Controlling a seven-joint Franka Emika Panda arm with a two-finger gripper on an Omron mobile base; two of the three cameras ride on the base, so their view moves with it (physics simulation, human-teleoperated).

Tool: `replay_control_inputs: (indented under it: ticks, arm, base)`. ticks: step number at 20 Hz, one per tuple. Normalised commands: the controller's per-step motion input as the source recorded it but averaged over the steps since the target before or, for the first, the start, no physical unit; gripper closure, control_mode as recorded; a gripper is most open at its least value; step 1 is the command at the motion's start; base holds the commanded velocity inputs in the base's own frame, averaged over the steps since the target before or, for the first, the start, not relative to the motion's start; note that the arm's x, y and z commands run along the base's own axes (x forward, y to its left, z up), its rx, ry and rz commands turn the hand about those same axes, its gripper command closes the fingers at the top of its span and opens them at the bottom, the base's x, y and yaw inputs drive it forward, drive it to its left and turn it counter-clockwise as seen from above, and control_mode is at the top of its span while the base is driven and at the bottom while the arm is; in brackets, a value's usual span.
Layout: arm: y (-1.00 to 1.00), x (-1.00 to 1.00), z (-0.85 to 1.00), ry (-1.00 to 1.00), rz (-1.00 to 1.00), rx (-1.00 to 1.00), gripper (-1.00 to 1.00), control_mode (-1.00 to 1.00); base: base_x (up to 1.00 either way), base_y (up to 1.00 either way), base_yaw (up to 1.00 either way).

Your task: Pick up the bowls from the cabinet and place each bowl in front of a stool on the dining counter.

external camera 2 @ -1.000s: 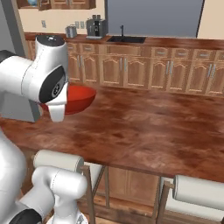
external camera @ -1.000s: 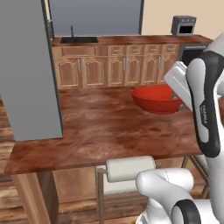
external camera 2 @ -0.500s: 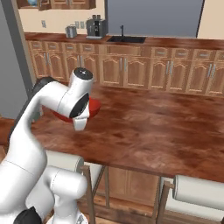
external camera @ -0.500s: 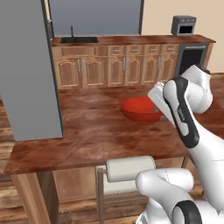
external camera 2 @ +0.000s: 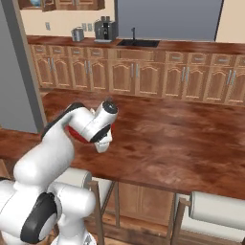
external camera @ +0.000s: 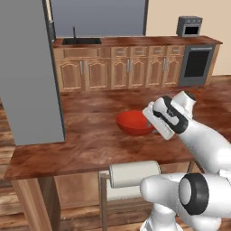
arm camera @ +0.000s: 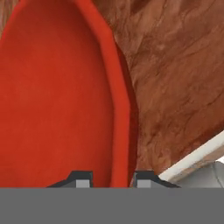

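Fingers clamp red bowl rim, low over dining counter, near stool

Glossy white rounded arm, dark joint bands; pincer tips seemingly dark grey.

Far wall: run of arched-panel wood base cabinets with a sink, a grey window panel above, beige wall. Dark oven far right, toaster oven on top. Coffee machine far left, plank floor.
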Motion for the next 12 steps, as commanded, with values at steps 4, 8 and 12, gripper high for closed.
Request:
replay_control_inputs:
  ticks: [4,8,12]
  arm:
    - [0.0,0.91,-0.76,0.0,0.08,0.0,1.0,-1.0]
    - [0.0,0.81,-0.64,0.0,0.05,0.01,1.0,-1.0]
    - [0.0,0.69,-0.55,0.0,0.04,0.0,1.0,-1.0]
  base:
    - [0.0,0.0,0.0]
    - [0.0,0.0,0.0]
    - [0.0,0.0,0.0]
